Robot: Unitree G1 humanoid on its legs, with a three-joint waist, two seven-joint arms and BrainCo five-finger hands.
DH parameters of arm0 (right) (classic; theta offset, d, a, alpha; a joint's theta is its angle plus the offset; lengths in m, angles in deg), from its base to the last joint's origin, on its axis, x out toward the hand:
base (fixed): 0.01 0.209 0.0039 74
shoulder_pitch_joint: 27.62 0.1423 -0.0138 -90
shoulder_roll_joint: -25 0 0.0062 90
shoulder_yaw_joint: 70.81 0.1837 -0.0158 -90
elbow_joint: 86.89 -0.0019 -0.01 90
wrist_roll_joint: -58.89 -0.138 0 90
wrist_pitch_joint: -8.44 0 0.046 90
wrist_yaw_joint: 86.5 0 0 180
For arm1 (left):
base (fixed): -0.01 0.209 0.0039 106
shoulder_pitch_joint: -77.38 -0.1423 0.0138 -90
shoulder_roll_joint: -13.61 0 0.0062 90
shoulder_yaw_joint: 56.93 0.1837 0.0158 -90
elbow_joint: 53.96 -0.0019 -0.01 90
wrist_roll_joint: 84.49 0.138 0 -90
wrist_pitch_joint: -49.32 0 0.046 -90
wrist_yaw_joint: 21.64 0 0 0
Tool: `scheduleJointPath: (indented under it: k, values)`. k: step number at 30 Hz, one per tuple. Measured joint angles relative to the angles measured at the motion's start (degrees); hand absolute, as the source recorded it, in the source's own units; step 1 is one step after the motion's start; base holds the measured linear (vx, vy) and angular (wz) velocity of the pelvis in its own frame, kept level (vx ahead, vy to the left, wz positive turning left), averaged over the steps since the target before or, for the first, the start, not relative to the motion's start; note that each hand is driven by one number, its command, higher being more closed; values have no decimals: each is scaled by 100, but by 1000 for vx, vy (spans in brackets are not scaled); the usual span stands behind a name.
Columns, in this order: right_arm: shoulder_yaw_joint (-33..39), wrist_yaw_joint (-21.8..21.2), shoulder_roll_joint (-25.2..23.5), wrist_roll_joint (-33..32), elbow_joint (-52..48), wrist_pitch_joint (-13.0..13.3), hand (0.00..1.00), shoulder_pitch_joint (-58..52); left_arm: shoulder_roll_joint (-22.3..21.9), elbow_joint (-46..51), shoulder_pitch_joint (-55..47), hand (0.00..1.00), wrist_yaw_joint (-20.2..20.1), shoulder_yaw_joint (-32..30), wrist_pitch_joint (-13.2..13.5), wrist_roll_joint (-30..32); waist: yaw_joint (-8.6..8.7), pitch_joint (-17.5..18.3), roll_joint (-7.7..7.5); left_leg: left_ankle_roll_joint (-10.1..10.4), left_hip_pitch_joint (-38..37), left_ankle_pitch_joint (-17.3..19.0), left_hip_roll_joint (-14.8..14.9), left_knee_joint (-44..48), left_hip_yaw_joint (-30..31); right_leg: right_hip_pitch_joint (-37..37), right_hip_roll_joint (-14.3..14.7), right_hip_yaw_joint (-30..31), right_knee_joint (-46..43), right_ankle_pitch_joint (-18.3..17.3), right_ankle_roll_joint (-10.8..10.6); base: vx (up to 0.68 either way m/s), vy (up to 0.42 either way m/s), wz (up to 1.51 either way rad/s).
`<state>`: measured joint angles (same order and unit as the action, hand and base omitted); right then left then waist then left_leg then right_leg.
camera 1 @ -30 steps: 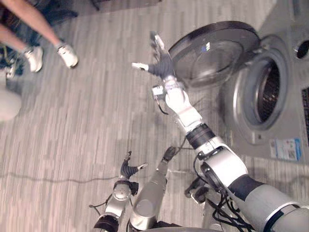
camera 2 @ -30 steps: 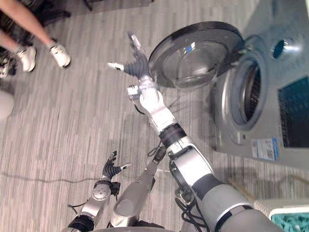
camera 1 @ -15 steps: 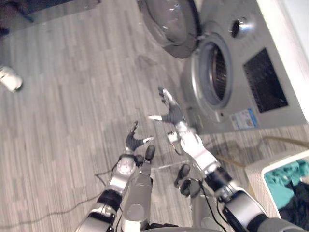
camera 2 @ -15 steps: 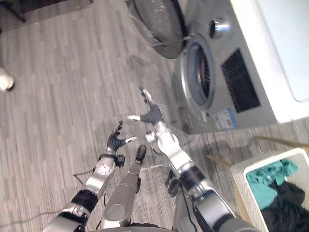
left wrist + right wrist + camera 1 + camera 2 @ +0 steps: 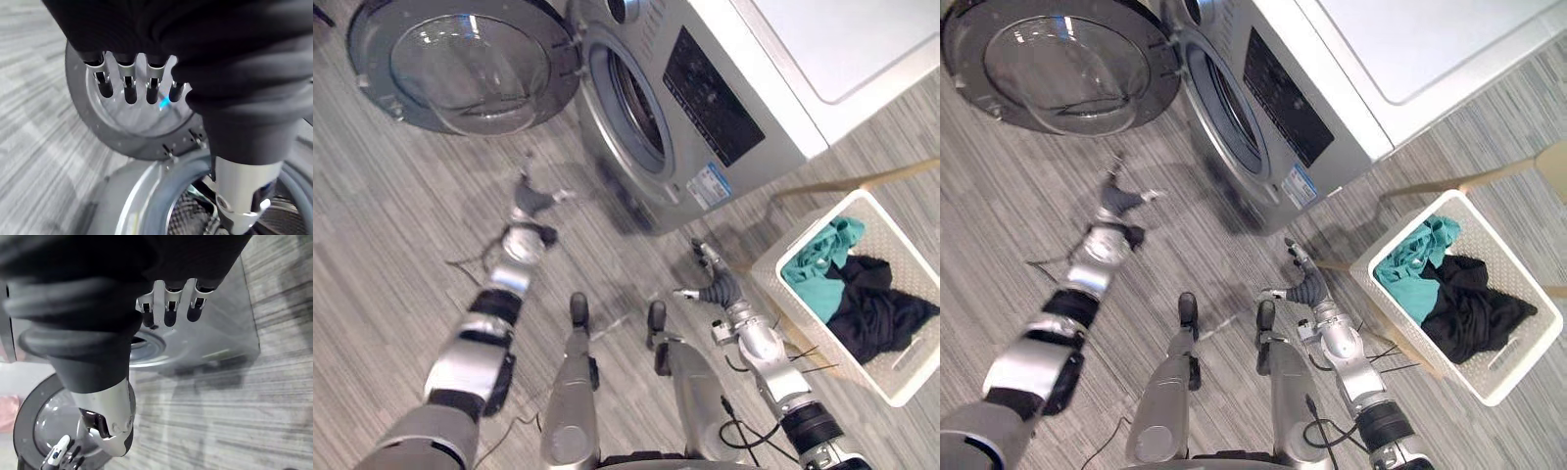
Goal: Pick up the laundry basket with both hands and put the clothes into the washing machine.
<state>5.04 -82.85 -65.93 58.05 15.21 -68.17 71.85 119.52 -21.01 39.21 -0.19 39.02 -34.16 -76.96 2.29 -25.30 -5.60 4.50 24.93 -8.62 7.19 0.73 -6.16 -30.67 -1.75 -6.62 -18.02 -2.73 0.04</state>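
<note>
The white laundry basket (image 5: 1408,341) stands on a tan chair at the right, holding a teal garment (image 5: 1412,257) and a black garment (image 5: 1464,305). My right hand (image 5: 1310,287) hovers open just left of the basket, apart from it and holding nothing. My left hand (image 5: 530,201) is stretched forward over the floor, open and empty, below the washing machine's round door (image 5: 465,64). The door is swung wide, and the drum opening (image 5: 631,103) shows dark beside it. In the left wrist view, straight fingers (image 5: 129,83) point at the door glass; in the right wrist view, fingers (image 5: 168,308) are straight too.
The silver washing machine (image 5: 724,93) with its white top fills the upper middle. A tan wooden frame (image 5: 862,181) runs behind and under the basket. Grey striped floor (image 5: 382,245) lies open at the left.
The whole view has swung toward the machine and basket, so the camera moved. My left arm has stretched out toward the door, and my right hand has come down beside the basket.
</note>
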Motion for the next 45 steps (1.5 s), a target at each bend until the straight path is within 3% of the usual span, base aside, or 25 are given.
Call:
scheduleJointPath:
  k: [4,9,11,17,21,28,32,34,37,38,39,42,43,45]
  values:
    - [66,21,-27,-76,-459,157,0,-130,366,-105,361,0,3,-289,-132,10,7,-60,-120,-53,301,66,23,227,-21,-113,19,33,191,150,-21,3,20,-7]
    - [243,65,-143,-86,-1697,275,0,-948,763,-22,469,0,76,-1059,-260,54,-55,-130,-248,-38,871,436,184,939,123,-127,127,-92,505,315,-16,5,5,3]
    - [358,75,-163,-108,-2049,309,0,-1222,761,177,468,0,-5,-1125,-295,54,-167,-139,-267,-27,1074,567,259,1190,137,-158,178,-128,590,354,-26,23,14,-5]
    - [470,88,-283,-217,-2563,377,0,-1627,751,405,472,0,-12,-1714,-357,56,-199,-177,-315,-40,1381,877,401,1765,134,-156,220,-279,596,361,-27,37,16,-3]
    - [533,100,-398,-321,-2736,391,0,-1749,664,536,409,0,-7,-1799,-359,57,-312,-185,-304,-17,1398,990,513,2043,7,-49,246,-376,497,321,-50,57,8,3]
    - [569,171,-638,-310,-2768,392,0,-1761,-435,1577,-1616,0,-12,-1671,-231,-26,-388,-181,-298,-61,501,1266,526,2123,-422,500,137,-161,-30,-160,-40,35,-12,-6]
    - [1006,346,-765,-270,-2349,397,0,-1726,-1444,1962,-3462,0,-174,-1131,3,-59,-315,112,-220,-69,-82,1320,439,1811,-791,727,99,181,-9,-283,-66,56,-13,-30]
    - [1191,392,-772,-166,-2022,366,0,-1703,-1875,1938,-4205,0,-300,-1036,22,-58,-306,310,-123,-97,-386,1391,450,1732,-1068,917,170,462,167,-209,-103,137,28,-75]
    - [1329,417,-760,50,-1721,346,0,-1677,-2282,1813,-5134,0,-429,-1040,76,-63,-306,617,148,-103,-952,1616,614,1743,-1677,1277,320,959,520,39,-215,113,48,-115]
    - [1337,445,-730,167,-1605,306,0,-1649,-2353,1689,-5385,0,-496,-1066,91,-73,-310,718,284,-97,-1221,1753,738,1733,-1980,1360,275,656,653,62,-221,55,25,-113]
    - [1327,459,-710,239,-1464,267,0,-1586,-2373,1651,-5548,0,-520,-1069,104,-84,-297,765,322,-84,-1463,1861,770,1744,-2225,1467,67,112,621,-168,-39,70,46,-135]
    - [1324,524,-669,531,-936,128,0,-1511,-2397,1364,-5857,0,-650,-1061,146,-100,-312,1017,480,135,-2065,2141,1079,1927,-2864,1874,-585,-2068,338,-313,132,109,10,-106]
    - [1325,537,-657,636,-832,102,0,-1516,-2390,1212,-5870,0,-671,-1061,146,-102,-304,1055,512,199,-2233,2187,1185,1974,-3027,1992,-605,-2311,312,-346,68,174,-65,-101]
    - [1300,578,-625,881,-785,11,0,-1630,-2387,945,-5867,0,-782,-1111,148,-83,-308,1126,517,209,-2341,2189,1471,2497,-3171,2054,-404,-1959,235,-451,47,162,-141,-101]
